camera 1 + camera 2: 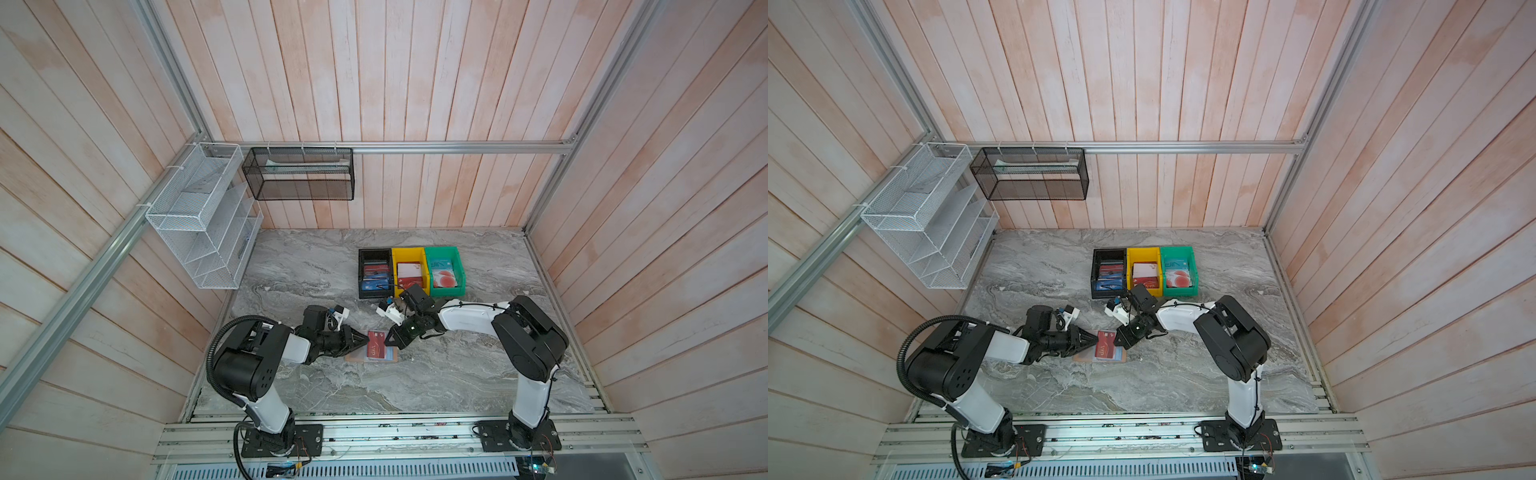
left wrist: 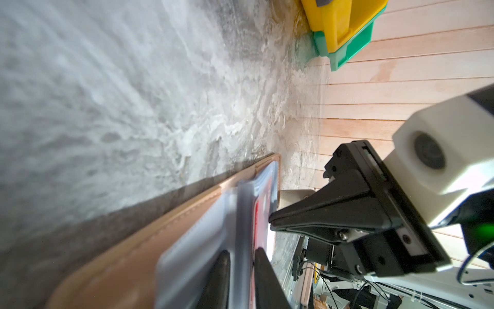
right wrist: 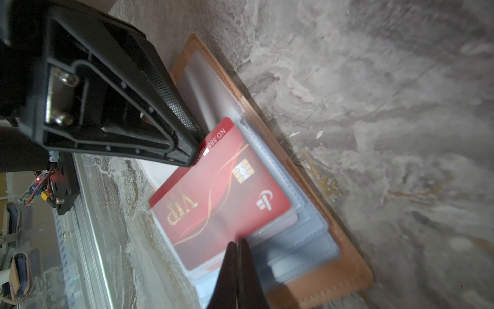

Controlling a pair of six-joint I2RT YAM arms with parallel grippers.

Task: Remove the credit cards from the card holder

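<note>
Your left gripper (image 3: 191,157) is closing on the red card (image 3: 222,192) at its edge; right gripper (image 3: 237,244), pressed together, pins the card holder (image 3: 334,283) down.

Bright even lighting, soft shadows, fisheye bending at edges, wrist views blurred up close

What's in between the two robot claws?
The red VIP card, lying in the open card holder, sits between the left gripper and the right gripper. Both top views show it.
</note>
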